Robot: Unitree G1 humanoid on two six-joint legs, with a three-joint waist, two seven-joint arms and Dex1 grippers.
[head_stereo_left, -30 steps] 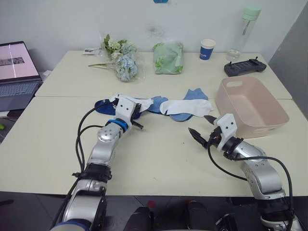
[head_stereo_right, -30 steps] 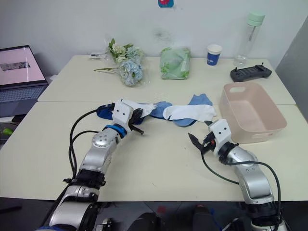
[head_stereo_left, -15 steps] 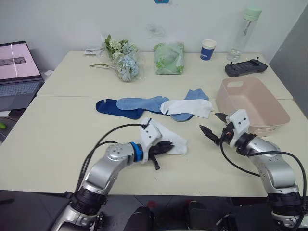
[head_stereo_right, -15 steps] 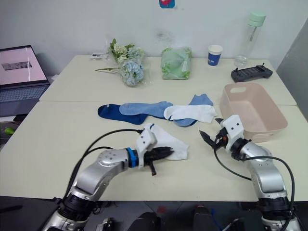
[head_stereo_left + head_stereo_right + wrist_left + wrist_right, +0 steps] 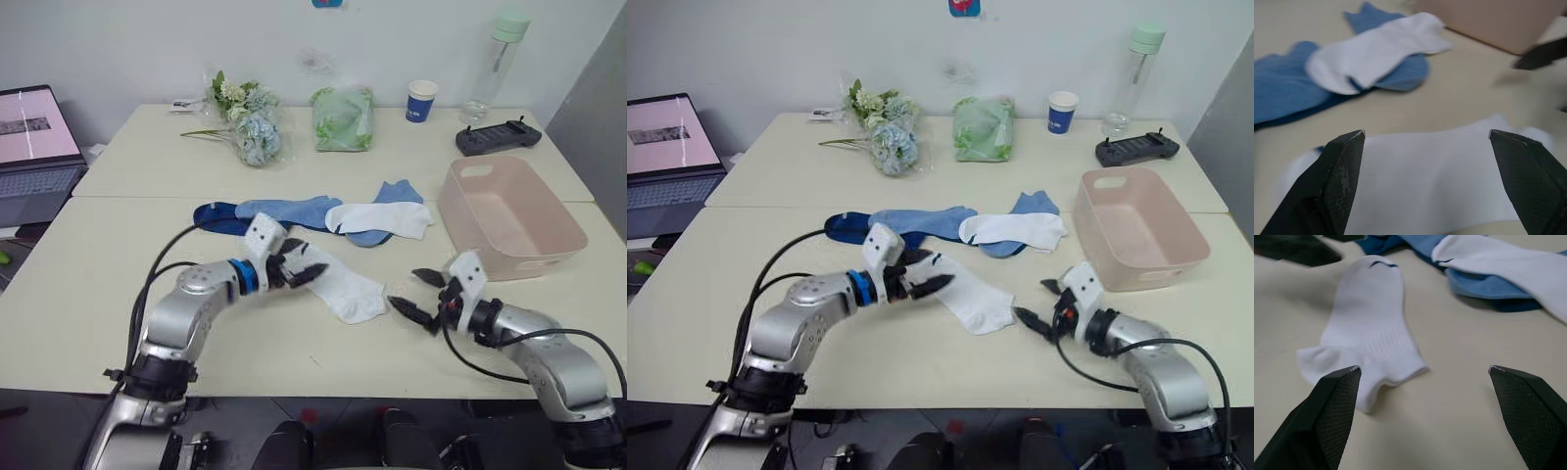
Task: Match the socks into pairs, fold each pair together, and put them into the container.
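A white sock (image 5: pixel 345 290) lies flat on the near table, between my two grippers. At its left end my left gripper (image 5: pixel 306 266) stands open, its fingers (image 5: pixel 1339 183) spread to either side of the sock (image 5: pixel 1425 191) without holding it. My right gripper (image 5: pixel 404 288) is open too, just right of the sock's other end (image 5: pixel 1369 340) and apart from it. Behind lie a second white sock (image 5: pixel 380 217), two light blue socks (image 5: pixel 289 209) and two dark navy ones (image 5: pixel 216 216), overlapping. The pale pink container (image 5: pixel 554 238) stands at the right with nothing in it.
Along the back of the table are a bunch of flowers (image 5: pixel 247 127), a pale green bag (image 5: pixel 343 117), a blue paper cup (image 5: pixel 422 101), a clear bottle (image 5: pixel 495 64) and a black controller (image 5: pixel 498 137). A laptop (image 5: pixel 34 147) sits at the far left.
My left gripper carried a white sock from the pile to the near table, then let go, opened and drew back left. My right gripper dropped lower, toward the sock's right end.
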